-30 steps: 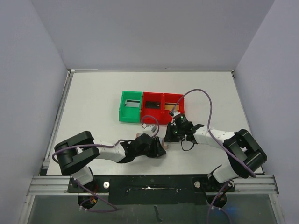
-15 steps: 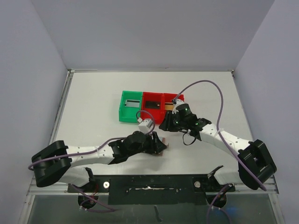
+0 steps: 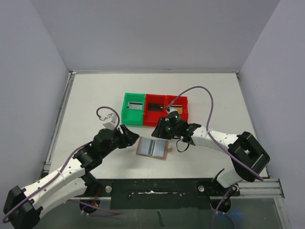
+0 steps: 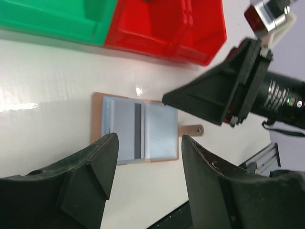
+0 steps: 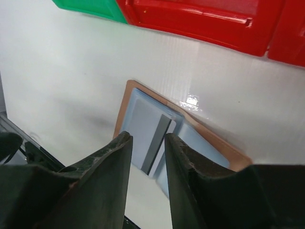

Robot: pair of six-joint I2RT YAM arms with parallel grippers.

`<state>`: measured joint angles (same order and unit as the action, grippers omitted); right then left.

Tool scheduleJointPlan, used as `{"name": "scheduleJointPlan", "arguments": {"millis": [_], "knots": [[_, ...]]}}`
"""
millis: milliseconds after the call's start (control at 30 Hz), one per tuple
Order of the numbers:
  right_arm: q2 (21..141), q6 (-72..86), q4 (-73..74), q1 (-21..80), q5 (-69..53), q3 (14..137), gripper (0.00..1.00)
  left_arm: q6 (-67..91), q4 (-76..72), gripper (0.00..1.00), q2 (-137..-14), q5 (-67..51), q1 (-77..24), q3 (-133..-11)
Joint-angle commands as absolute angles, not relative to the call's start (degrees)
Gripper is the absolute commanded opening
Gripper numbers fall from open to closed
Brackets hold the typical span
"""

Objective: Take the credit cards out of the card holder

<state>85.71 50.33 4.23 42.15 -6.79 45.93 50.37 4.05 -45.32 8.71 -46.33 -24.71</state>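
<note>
Pinning the card holder (image 3: pixel 152 148), lying open on the bench just near of the red bins (image 3: pixel 157 96), suits the left gripper (image 4: pixel 148 140), jaws spread wide, empty. The right gripper (image 5: pixel 147 138), jaws slightly parted and empty, should pinch the striped card (image 4: pixel 125 126) by its edge and slide it out level.

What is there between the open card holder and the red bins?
In the top view the right gripper hangs over that stretch; the right wrist view shows only bare table between the card holder and the red bins.
</note>
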Motion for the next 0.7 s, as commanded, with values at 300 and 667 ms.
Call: {"name": "scheduleJointPlan", "arguments": {"millis": [300,667], "knots": [[90.06,58.15,-8.26,43.79,-6.16,42.82,0.35,47.28,-2.18,0.56,-52.94,-12.3,-30.4,-25.06],[93.14,59.87,-13.48,42.54,-9.96,37.38,0.29,45.82,-11.5,0.52,-65.15,-19.7,-31.28,-24.26]]}}
